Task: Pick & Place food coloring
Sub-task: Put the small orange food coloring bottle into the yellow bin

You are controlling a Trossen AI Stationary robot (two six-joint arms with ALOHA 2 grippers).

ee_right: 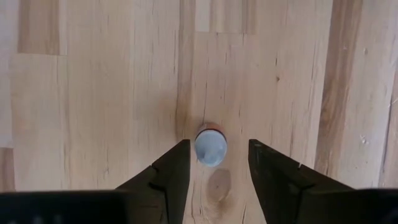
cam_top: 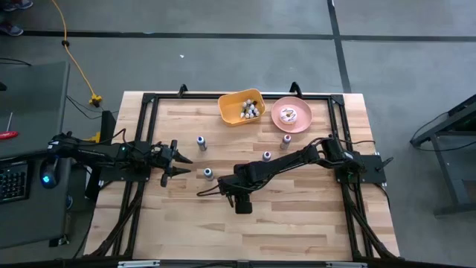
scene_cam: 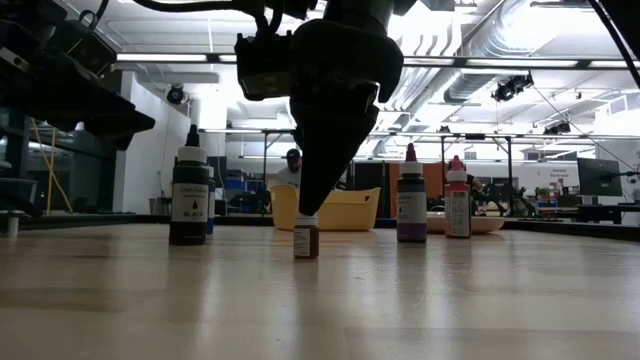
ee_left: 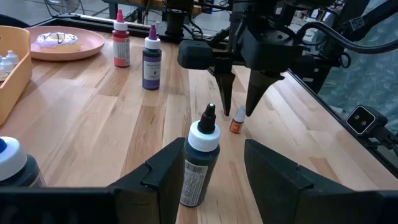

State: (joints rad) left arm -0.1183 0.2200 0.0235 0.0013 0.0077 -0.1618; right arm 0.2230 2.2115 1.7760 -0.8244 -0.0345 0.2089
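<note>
A tiny food coloring bottle with a white cap and a reddish body stands upright on the wooden table. My right gripper points down over it, open; one finger stands on either side of the cap, with a gap showing on both sides. My left gripper waits open near the table's left edge, and a black-labelled bottle stands upright just ahead of its fingers. A purple bottle and a red bottle stand farther off.
At the table's far edge a yellow bin holds several small pale bottles; beside it is a pink plate with a doughnut. A blue-capped bottle stands near the left gripper. The near half of the table is bare wood.
</note>
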